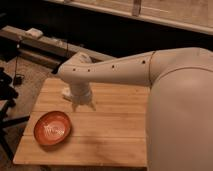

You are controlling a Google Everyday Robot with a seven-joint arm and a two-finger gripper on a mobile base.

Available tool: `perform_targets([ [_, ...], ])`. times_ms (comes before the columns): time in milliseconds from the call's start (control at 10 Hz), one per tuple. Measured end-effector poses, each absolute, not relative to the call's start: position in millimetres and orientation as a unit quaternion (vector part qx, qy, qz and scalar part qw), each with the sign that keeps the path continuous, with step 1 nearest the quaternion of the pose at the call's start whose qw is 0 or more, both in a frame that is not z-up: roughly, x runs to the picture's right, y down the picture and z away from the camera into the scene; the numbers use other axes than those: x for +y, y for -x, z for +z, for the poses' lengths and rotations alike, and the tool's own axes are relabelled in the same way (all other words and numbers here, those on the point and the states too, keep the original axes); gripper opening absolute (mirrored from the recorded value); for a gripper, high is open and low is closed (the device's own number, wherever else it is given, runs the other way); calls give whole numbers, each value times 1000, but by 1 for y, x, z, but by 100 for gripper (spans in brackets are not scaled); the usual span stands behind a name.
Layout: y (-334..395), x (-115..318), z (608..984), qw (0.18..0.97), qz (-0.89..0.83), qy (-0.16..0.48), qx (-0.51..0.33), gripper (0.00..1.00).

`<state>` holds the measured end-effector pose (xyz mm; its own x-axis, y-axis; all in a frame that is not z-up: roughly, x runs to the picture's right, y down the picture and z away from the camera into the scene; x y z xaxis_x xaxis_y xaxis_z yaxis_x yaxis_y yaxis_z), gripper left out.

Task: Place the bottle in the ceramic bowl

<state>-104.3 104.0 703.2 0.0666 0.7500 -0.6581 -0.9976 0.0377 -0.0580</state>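
The ceramic bowl (pixel 52 128) is a round, shallow, orange-red dish with whitish marks at its centre. It sits on the front left of the wooden table (pixel 115 132). My gripper (pixel 83 105) points down over the table, just behind and to the right of the bowl, well above the surface. A small pale shape that looks like the bottle (pixel 66 93) shows at the gripper's left side, mostly hidden by it. The gripper does not hold it.
My large white arm (pixel 175 100) covers the right side of the view and the table's right part. Dark shelving with a pale object (pixel 35 33) stands behind the table. A dark stand (pixel 7 100) is at the left, past the table's left edge.
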Motion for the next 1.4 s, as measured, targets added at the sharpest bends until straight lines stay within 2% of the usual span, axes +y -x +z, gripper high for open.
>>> perform_targets([
  [300, 102, 103, 706, 685, 633, 271, 238, 65],
  [600, 99, 87, 725, 706, 607, 286, 229, 65],
  [1100, 131, 48, 783, 776, 524, 298, 186, 65],
  [1400, 145, 45, 826, 813, 469, 305, 163, 65],
])
